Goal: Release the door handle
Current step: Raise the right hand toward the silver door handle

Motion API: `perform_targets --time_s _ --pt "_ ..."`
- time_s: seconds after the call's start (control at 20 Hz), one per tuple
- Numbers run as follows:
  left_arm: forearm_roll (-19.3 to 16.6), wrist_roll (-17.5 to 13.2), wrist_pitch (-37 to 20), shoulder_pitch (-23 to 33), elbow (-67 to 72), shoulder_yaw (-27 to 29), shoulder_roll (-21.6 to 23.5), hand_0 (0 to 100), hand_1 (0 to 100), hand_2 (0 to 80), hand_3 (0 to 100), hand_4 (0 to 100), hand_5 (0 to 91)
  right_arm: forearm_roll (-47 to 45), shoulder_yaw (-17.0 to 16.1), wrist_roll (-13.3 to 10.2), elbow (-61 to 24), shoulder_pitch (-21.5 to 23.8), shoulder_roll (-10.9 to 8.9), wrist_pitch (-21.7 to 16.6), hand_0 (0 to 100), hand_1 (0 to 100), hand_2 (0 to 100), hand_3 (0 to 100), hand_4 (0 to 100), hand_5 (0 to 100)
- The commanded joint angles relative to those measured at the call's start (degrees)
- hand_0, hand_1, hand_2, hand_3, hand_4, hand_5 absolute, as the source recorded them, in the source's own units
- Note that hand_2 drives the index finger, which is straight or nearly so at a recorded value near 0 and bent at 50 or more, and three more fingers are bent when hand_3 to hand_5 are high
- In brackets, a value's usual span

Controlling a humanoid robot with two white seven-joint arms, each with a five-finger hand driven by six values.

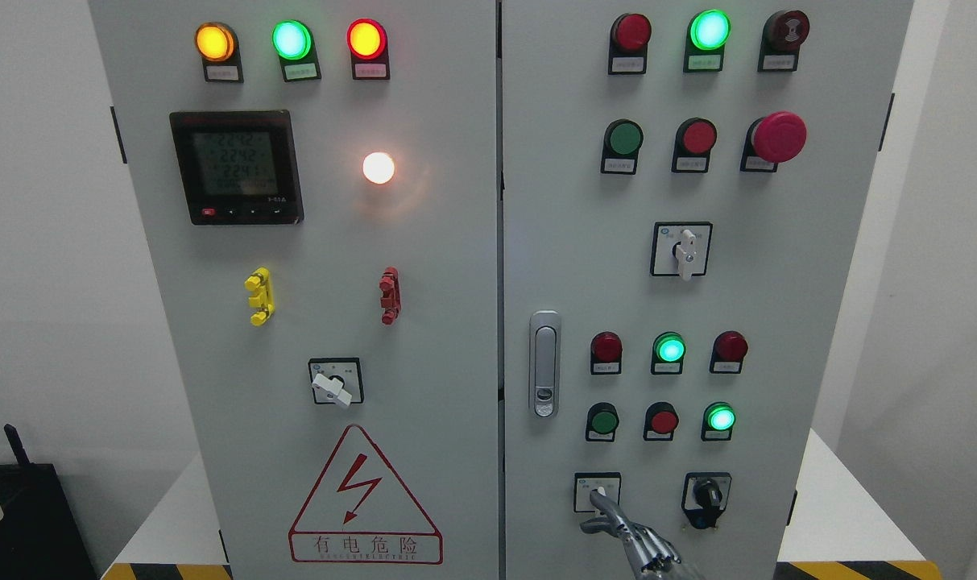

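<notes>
One fingertip (600,493) on rotary switch (597,491)

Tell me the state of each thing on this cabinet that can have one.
door handle: flush in its recess, not held
right hand: a finger extended, tip at the lower white switch
cabinet doors: shut
top-left lamps: all three lit
meter: display on
white lamp: lit
red mushroom button: standing out

Door handle (544,364) on the right door, just right of the centre seam; meter (237,167) upper left of it; rotary switch (597,492) below right, hand (637,541) touching that.
</notes>
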Motion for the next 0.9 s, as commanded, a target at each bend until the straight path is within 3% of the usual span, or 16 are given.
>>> perform_targets --time_s 0.0,0.3,0.6,0.85 --pt "0.0 0.0 0.0 0.0 1.0 0.6 0.0 12 39 0.0 0 0 0.0 11.8 1.2 -0.2 3.5 -3.9 2.22 2.5 37 24 0 82 78 85" --pt "0.0 0.0 0.0 0.0 1.0 0.6 0.0 12 39 0.0 0 0 0.0 15.9 3.5 -3.6 7.2 -9.3 2.22 9.3 34 26 0 91 87 95" --pt "0.0 0.0 0.0 0.0 1.0 0.6 0.0 12 39 0.0 0 0 0.0 19.2 5.0 -3.7 8.6 -9.8 2.40 9.4 31 27 0 100 91 98" --pt "0.0 0.0 0.0 0.1 1.0 0.6 0.0 12 39 0.0 0 0 0.0 22.1 4.9 -3.7 11.3 -11.9 3.19 9.7 30 26 0 100 92 98"
